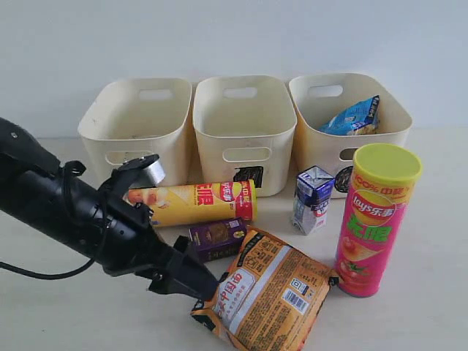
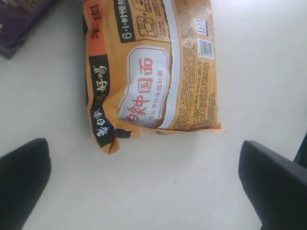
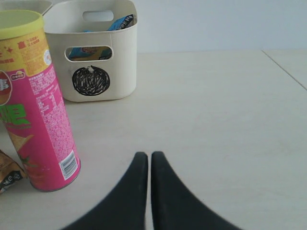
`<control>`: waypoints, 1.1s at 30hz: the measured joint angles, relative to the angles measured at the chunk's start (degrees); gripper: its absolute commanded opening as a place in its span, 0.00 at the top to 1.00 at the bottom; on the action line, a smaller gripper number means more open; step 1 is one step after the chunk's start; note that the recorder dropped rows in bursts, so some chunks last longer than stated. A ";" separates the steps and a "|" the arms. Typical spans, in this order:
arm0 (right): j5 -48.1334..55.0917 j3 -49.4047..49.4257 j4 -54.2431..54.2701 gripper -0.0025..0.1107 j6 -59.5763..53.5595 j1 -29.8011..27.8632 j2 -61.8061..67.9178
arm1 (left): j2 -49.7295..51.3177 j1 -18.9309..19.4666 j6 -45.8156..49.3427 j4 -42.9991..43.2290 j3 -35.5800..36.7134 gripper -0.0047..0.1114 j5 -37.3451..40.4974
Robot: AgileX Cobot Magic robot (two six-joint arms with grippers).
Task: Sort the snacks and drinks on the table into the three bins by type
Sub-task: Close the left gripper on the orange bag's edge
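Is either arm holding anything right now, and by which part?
Nothing is held: left gripper open short of the orange bag, right gripper shut and empty.

Lay's on pink tube (image 1: 374, 227), 中国面 on orange bag (image 2: 192, 96), black circle on bin (image 3: 122, 72)

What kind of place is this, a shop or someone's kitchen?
Probably a robot test bench, not a shop or home: a bare table against a blank wall, three marked bins in a row, a few snacks laid out for sorting, and a black robot arm reaching in.
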 measured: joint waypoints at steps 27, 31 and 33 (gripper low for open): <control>0.00 0.00 0.00 0.98 0.00 0.00 0.00 | 17.92 0.00 8.46 -12.52 -7.78 0.12 3.34; 0.00 0.00 0.00 0.98 0.00 0.00 0.00 | 18.32 -0.78 8.95 -13.14 -8.26 0.13 4.00; 0.00 0.00 0.00 0.98 0.00 0.00 0.00 | 18.59 -1.91 8.95 -13.14 -8.73 0.16 4.00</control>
